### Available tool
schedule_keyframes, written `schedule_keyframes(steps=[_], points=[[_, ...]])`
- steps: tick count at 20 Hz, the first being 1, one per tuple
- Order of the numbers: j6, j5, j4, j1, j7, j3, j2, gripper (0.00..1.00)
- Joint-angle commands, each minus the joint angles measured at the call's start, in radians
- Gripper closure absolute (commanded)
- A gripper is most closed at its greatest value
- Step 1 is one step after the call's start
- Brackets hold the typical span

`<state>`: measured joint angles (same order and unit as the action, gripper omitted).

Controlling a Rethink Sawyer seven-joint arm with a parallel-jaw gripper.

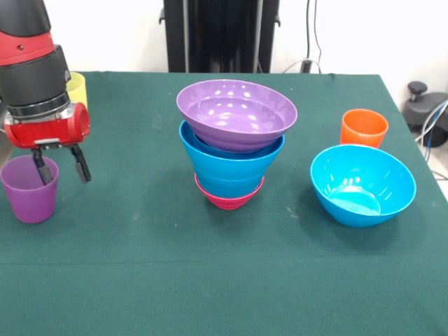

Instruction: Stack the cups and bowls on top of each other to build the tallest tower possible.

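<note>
Tool (61,168) open, one finger inside purple cup (29,189).

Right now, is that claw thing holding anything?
Gripper: open, holding nothing; one finger dips inside the translucent purple plastic cup, the other stays outside its rim.

Purple bowl (236,114) tops blue bowls (231,162), magenta bowl (229,199).

Yellow cup (77,87) mostly behind the arm (31,70); perhaps one fingertip inside purple cup (29,190).
</note>
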<state>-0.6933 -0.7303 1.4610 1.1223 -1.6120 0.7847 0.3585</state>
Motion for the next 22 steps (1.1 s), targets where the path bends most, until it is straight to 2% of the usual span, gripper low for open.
schedule_keyframes(steps=[1, 6, 13, 16, 22], points=[[0.008, -0.086, -0.014, -0.027, 0.188, -0.059, -0.001, 0.0], [-0.011, -0.075, 0.004, -0.02, 0.193, -0.053, 0.039, 0.0], [-0.014, -0.076, 0.01, -0.005, 0.204, -0.055, 0.051, 0.0], [-0.007, -0.085, 0.009, -0.005, 0.201, -0.062, 0.046, 0.0], [0.021, -0.12, -0.019, -0.007, 0.197, -0.09, -0.014, 0.0]])
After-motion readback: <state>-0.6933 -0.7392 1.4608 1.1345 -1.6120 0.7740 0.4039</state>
